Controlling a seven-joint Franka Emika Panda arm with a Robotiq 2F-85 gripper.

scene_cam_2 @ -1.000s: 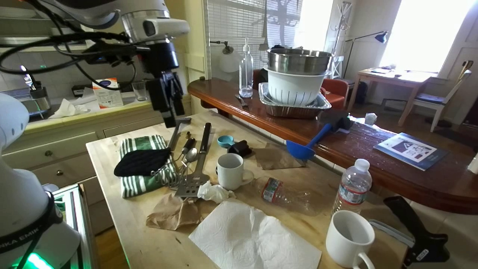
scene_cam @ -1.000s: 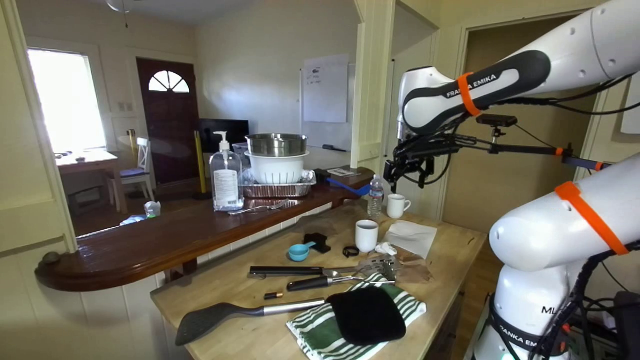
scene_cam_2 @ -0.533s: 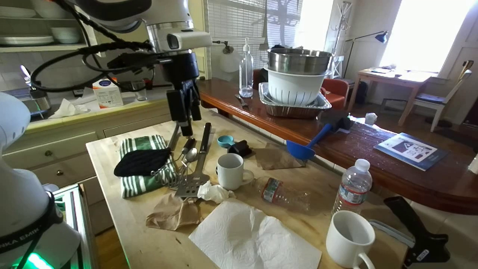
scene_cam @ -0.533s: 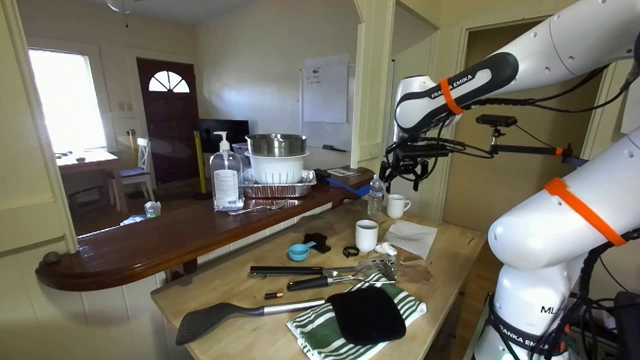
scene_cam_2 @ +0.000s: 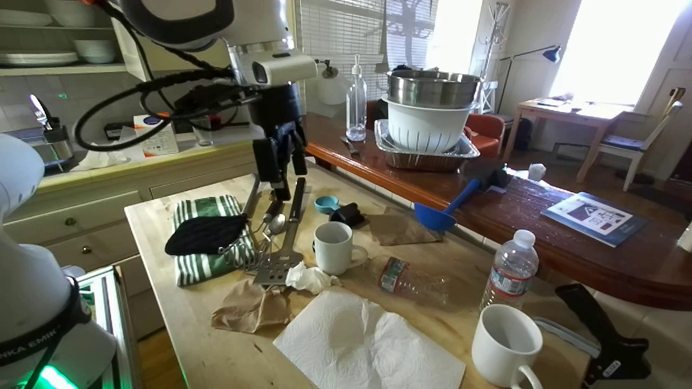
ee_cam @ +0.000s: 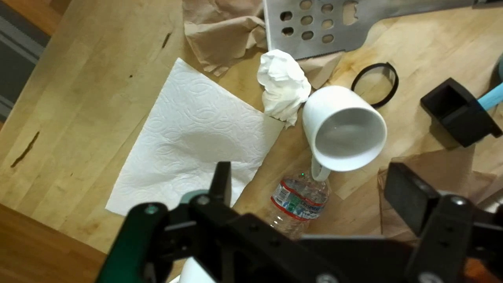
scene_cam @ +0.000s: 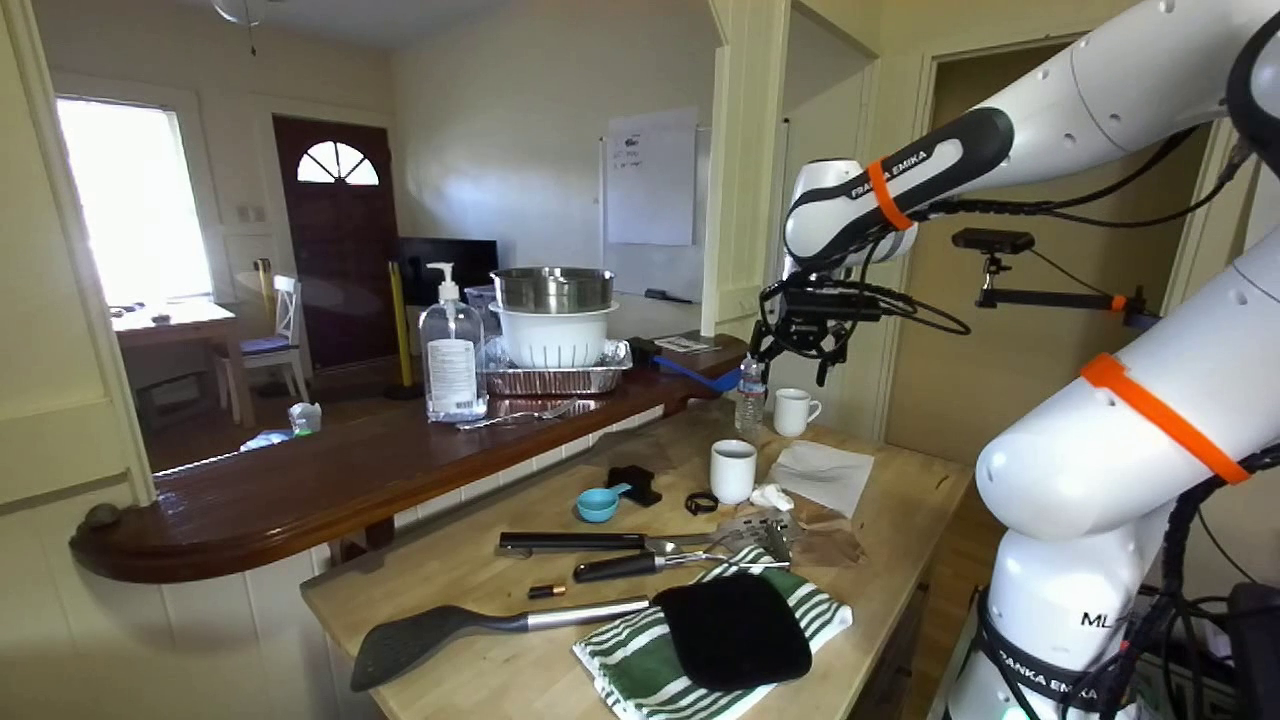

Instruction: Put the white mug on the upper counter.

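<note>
A white mug [scene_cam: 733, 475] stands upright on the tan worktop in both exterior views [scene_cam_2: 331, 251]; it also shows in the wrist view [ee_cam: 318, 112], beyond the fingertips, its handle towards the gripper. A second, near-identical white mug [scene_cam_2: 505, 351] stands by the upright clear bottle [scene_cam_2: 508, 275]. My gripper [ee_cam: 316, 188] is open with nothing between its fingers. In both exterior views the gripper [scene_cam_2: 291, 183] hangs above the worktop, apart from both mugs. The upper counter [scene_cam: 330, 490], dark glossy reddish-brown wood, runs along the worktop's side [scene_cam_2: 513, 221].
A clear bottle [ee_cam: 300, 198] lies beside the mug's handle. Crumpled tissue [ee_cam: 283, 86] touches or nearly touches the mug. A slotted spatula [scene_cam_2: 278, 267] and black strap ring [ee_cam: 375, 84] lie close. The counter holds a pump bottle [scene_cam: 452, 360], stacked bowls in a foil tray [scene_cam: 555, 380] and a blue ladle [scene_cam_2: 438, 216].
My gripper has moved over the worktop towards the upper counter and sunk a little. It stays open. The mugs and other objects have not moved.
</note>
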